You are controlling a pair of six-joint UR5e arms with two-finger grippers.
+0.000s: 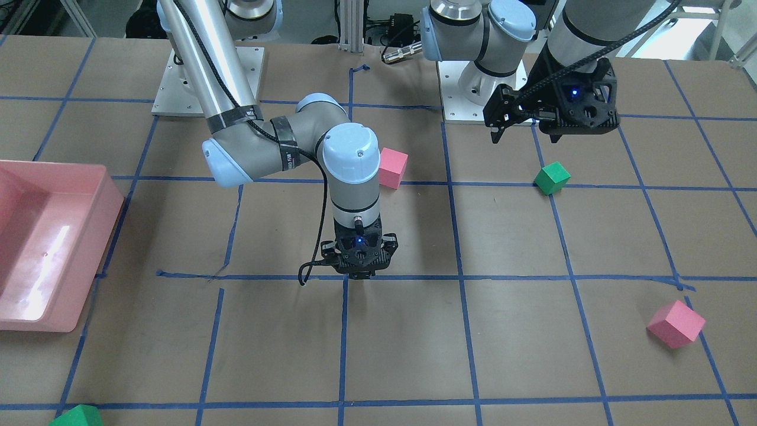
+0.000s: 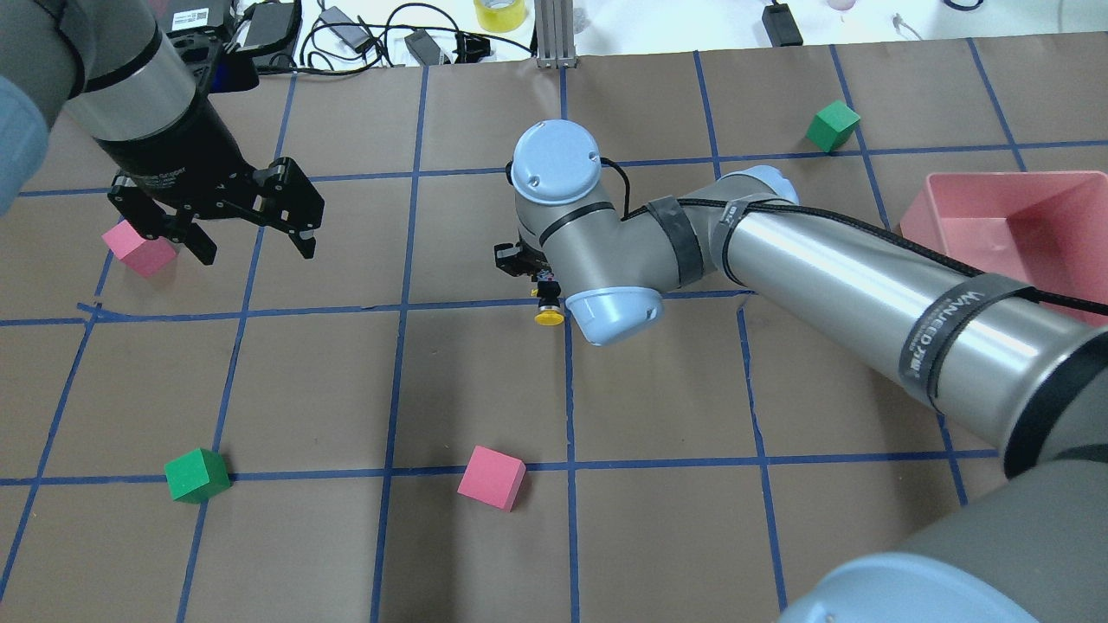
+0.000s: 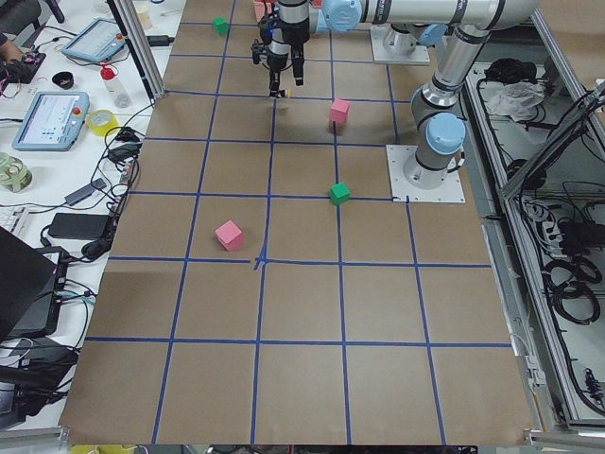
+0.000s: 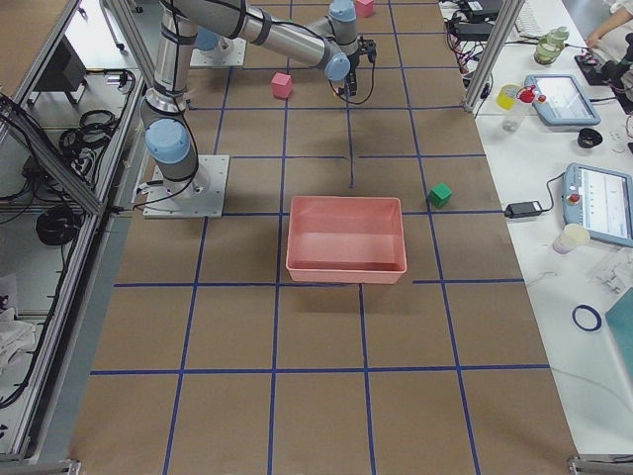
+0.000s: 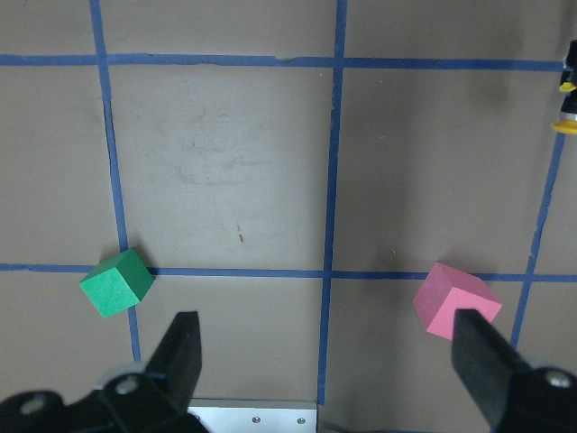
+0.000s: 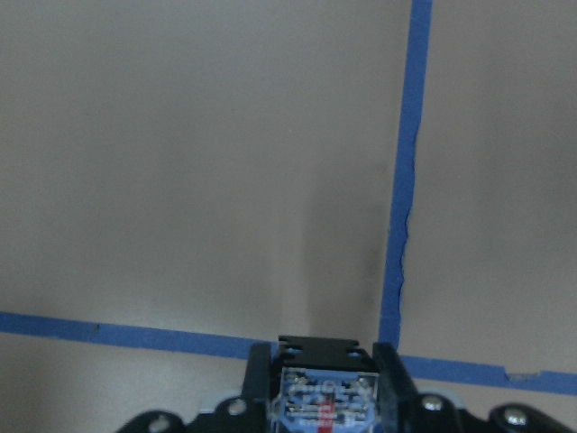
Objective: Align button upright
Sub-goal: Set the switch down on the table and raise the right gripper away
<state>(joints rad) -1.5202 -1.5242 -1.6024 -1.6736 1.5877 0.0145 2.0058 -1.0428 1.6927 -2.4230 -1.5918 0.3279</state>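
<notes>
The button (image 2: pixel 548 313), with a yellow cap and black body, sits between the fingers of my right gripper (image 2: pixel 541 281), which is shut on it just above the table near a blue tape crossing. In the right wrist view its blue-silver base (image 6: pixel 325 401) shows between the fingers. In the overhead view the yellow cap points toward the robot's side. The button also shows at the left wrist view's right edge (image 5: pixel 567 108). In the front-facing view the right gripper (image 1: pixel 359 273) hides it. My left gripper (image 2: pixel 255 247) is open and empty, held above the table far to the left (image 1: pixel 525 137).
A pink bin (image 2: pixel 978 225) stands on the robot's right (image 1: pixel 89 236). Pink cubes (image 2: pixel 491 478) (image 2: pixel 138 248) and green cubes (image 2: pixel 196 475) (image 2: pixel 833 125) are scattered on the taped brown table. The right arm's forearm (image 2: pixel 866 277) stretches across the right half.
</notes>
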